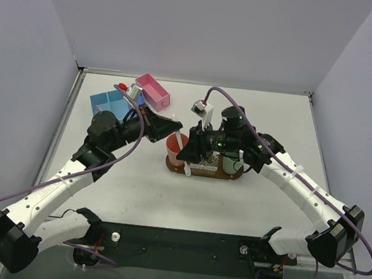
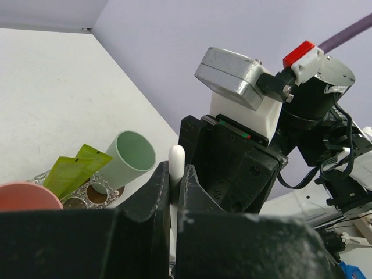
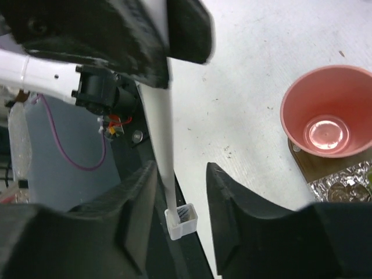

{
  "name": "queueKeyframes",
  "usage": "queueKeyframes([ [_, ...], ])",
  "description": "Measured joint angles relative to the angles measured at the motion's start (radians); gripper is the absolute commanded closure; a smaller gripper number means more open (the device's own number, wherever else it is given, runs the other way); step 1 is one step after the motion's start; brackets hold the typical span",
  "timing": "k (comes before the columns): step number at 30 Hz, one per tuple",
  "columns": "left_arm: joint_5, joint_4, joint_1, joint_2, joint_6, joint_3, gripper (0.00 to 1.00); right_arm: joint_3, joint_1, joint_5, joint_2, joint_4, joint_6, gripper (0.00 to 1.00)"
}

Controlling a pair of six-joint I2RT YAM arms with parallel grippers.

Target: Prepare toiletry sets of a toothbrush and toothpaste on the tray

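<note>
Left jaws: clamped on toothbrush [image 2: 176,160]
Right jaws: parted, toothbrush between, not pinched
Pink cup [image 3: 328,119]: beside right jaws, on tray [image 3: 307,164]

A robotics lab cell: a white table [image 1: 166,197] is boxed in by plain pale panels [image 1: 198,27]. A left arm [image 1: 61,186] and a right arm [image 1: 301,185] are bolted to a black base plate [image 1: 181,249], with purple cables [image 2: 351,30] looping loose (a metal camera module [image 2: 232,78] sits on each wrist).

Left pincer [image 2: 174,180] and right pincer [image 3: 180,174] crowd beside the pink cup [image 3: 302,93].
</note>
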Motion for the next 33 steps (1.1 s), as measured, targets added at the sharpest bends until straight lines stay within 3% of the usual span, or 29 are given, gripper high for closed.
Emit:
queueKeyframes([
  [1, -0.001, 0.003, 0.000, 0.001, -0.002, 0.000, 1.00, -0.007, 0.000, 0.020, -0.004, 0.005, 0.002, 0.50],
  [4, -0.029, 0.005, 0.001, 0.001, -0.012, -0.001, 1.00, -0.050, 0.006, 0.109, -0.040, 0.019, 0.013, 0.45],
  [11, -0.198, -0.031, 0.006, -0.026, -0.063, -0.036, 1.00, -0.095, 0.091, 0.431, -0.156, 0.019, 0.022, 0.44],
  [18, -0.311, -0.098, 0.008, -0.028, -0.112, -0.040, 1.00, -0.095, 0.206, 0.688, -0.148, -0.023, 0.006, 0.45],
  [26, -0.343, -0.136, 0.008, -0.028, -0.129, -0.040, 1.00, -0.076, 0.290, 0.829, -0.060, -0.071, -0.025, 0.46],
  [33, -0.349, -0.146, 0.012, -0.028, -0.132, -0.040, 1.00, -0.066, 0.321, 0.875, -0.054, -0.089, -0.050, 0.54],
])
